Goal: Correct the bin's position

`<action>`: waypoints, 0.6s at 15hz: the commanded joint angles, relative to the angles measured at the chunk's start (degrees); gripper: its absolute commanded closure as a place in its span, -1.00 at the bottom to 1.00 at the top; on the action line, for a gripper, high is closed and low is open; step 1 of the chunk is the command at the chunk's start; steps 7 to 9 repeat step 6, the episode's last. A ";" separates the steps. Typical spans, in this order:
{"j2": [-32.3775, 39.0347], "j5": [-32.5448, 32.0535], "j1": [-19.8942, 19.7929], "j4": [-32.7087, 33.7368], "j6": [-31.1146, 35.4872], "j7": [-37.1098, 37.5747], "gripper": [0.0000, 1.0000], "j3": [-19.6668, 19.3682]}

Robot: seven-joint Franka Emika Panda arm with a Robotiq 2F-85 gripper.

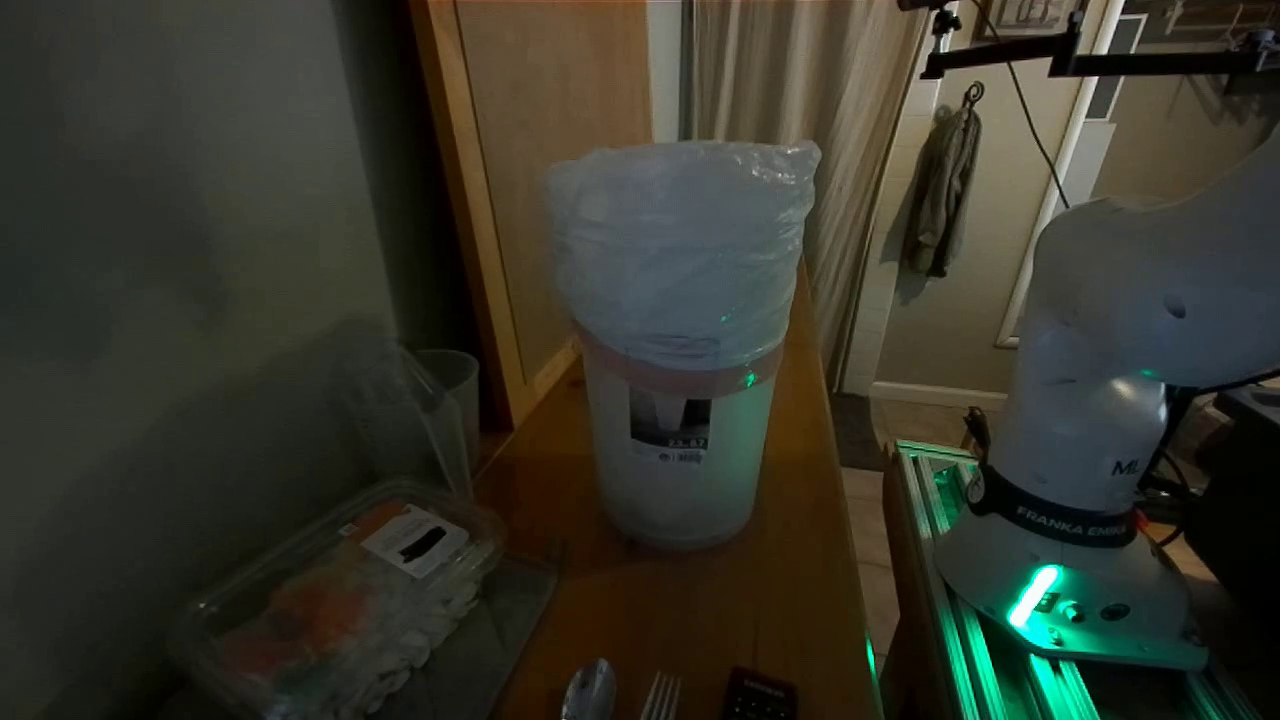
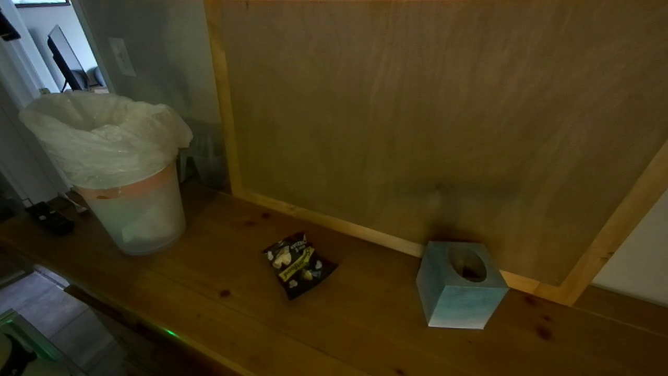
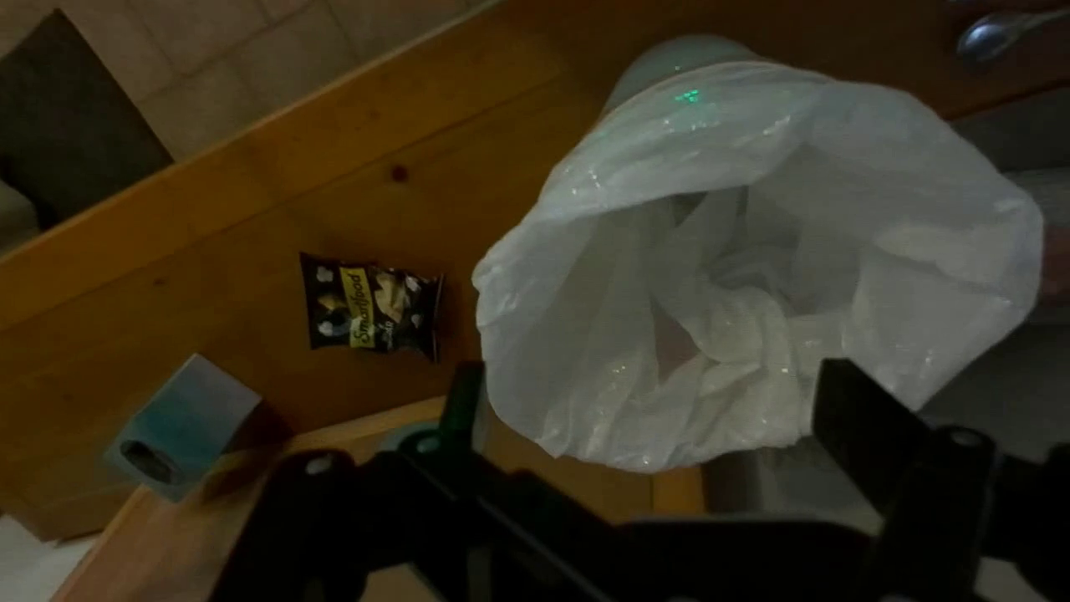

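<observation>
Standing upright on the table (image 2: 209, 313), the bin (image 1: 685, 480) is shown in both exterior views, its top draped by a white liner (image 1: 690, 240). Between it and a blue tissue box (image 2: 462, 292), a black snack bag (image 2: 300, 265) is laid. In the wrist view, the hand (image 3: 652, 368) is seen released, its fingers (image 3: 859, 426) spread wide apart.

In an exterior view, a black Smartfood bag (image 2: 298, 266) lies on the table (image 2: 250, 324), left of a tissue box (image 2: 459, 308). In an exterior view, a clear plastic box (image 1: 335, 610) sits near left — spoon (image 1: 588, 691), fork (image 1: 659, 702) and black device (image 1: 758, 697) to its right; grey cloth (image 1: 943, 195) hangs far right.
</observation>
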 commanded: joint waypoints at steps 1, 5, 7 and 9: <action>-1.31 3.95 2.48 -4.69 6.51 -0.47 -1.00 -2.19; 0.10 2.44 1.68 -3.29 5.11 0.00 -1.00 -1.30; 0.09 2.49 1.75 -3.42 5.20 -0.02 -1.00 -1.33; 0.09 2.49 1.75 -3.42 5.20 -0.02 -1.00 -1.33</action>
